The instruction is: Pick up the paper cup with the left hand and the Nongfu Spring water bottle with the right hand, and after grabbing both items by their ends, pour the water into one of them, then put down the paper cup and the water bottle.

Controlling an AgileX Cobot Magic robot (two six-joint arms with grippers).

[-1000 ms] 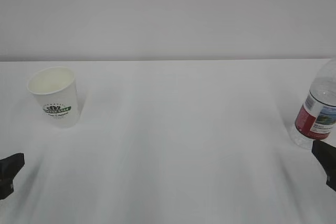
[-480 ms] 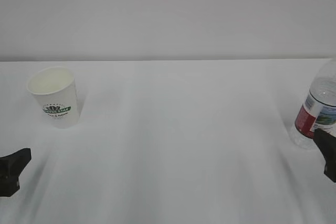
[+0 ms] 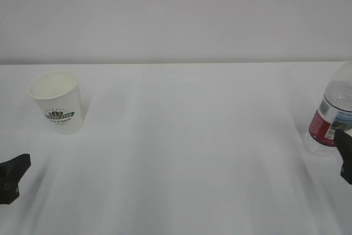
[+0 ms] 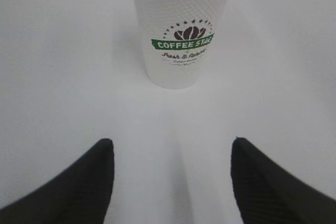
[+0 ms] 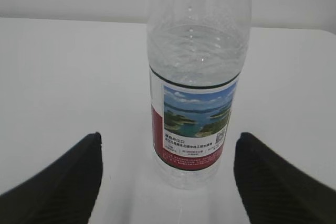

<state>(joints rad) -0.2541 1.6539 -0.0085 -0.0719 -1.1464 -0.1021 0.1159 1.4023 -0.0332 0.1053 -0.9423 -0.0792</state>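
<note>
From the exterior view, the paper cup [image 3: 55, 100] stood upright on the white table [image 3: 187, 152] at the far left, its green logo facing the camera. The Nongfu Spring water bottle [image 3: 333, 115] stood upright at the right edge, partly cut off by the frame. The left hand [image 3: 13, 171] showed only as a dark tip at the lower left corner, near the cup but apart from it; the right hand [image 3: 345, 148] was a dark shape just in front of the bottle's base.

In the left wrist view, the cup [image 4: 181, 30] sat straight ahead, centred between the two black fingers [image 4: 84, 187] — jaws spread wide, nothing between them, the cup beyond their tips.

In the right wrist view, the bottle [image 5: 195, 85] stood upright with its landscape label toward the camera, water visible inside. The right hand's fingers [image 5: 273, 182] flanked it — parted wide, touching nothing, the bottle a little beyond their tips.
</note>
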